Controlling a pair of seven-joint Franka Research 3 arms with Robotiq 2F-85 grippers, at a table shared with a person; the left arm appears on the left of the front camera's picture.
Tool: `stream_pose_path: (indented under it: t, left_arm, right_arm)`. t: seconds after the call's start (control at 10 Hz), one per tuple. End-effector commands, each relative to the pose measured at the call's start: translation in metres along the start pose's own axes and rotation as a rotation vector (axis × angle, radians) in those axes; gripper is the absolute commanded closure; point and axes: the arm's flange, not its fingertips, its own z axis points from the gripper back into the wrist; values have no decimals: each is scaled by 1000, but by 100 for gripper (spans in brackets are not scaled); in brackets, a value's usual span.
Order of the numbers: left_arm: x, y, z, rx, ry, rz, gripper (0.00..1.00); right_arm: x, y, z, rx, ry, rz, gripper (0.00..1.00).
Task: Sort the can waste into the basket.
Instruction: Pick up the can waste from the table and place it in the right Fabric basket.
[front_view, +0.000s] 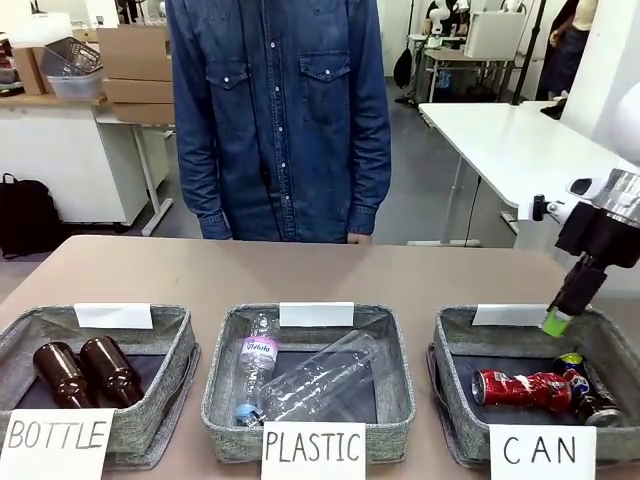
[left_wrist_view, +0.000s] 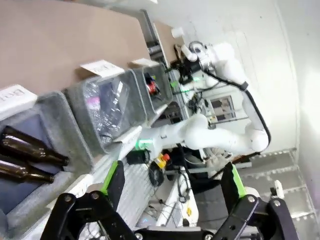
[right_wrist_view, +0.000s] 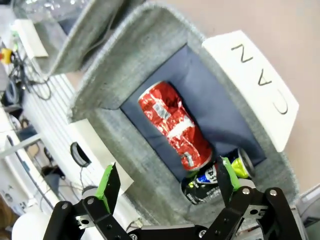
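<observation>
With both cans lying on the dark floor of the basket (front_view: 462, 335) signed "CAN", the sorting looks all but finished. Nearest the camera in that basket is the white sign (front_view: 541, 451) on its front wall; just behind the sign lie the red can (front_view: 520, 387), dented and on its side, and the dark can (front_view: 588, 392) touching its end, toward the basket's outer corner. In the right wrist view the red can (right_wrist_view: 175, 127) lies lengthwise along the floor, with the dark can (right_wrist_view: 216, 179) jammed against its lower end.

Above the basket's far rim hangs the right gripper (front_view: 557, 321), its green-padded jaws spread wide and holding nothing; the wrist view shows the fingers apart with only the basket's inside between them. The left gripper (left_wrist_view: 172, 186) is well away from the basket, likewise wide open and empty.

Beside the can basket stand the plastic basket (front_view: 222, 375) with clear bottles (front_view: 300, 375) and, beyond that, the bottle basket (front_view: 20, 330) with two brown bottles (front_view: 88, 372). Farther off, beyond all three baskets, a person (front_view: 275, 110) stands at the table's far edge.

The step just done seems to be the release. The next move calls for lifting the right arm straight up clear of the basket's wall without snagging the fabric.
</observation>
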Motion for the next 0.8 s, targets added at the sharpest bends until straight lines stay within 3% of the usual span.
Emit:
stream_pose_path:
  t: [0.0,0.2,0.3,0.4,0.5,0.7]
  left_arm:
    - [-12,10,-93,-156,156,77,0]
    - [-19,9,-132,-201,261,48,0]
    - [-27,7,-151,-175,346,25,0]
    - [-19,15,-124,-170,231,56,0]
    - [-19,15,-124,-170,231,56,0]
    - [-19,15,-124,-170,231,56,0]
  right_arm:
    - [10,-10,9,31,-81,39,0]
    - [17,-12,18,82,-139,50,0]
    - [24,-14,25,191,-226,47,0]
    - [36,-10,39,371,-439,-52,0]
    - [46,-1,54,605,-606,-198,0]
    - [44,8,73,848,-726,-294,0]
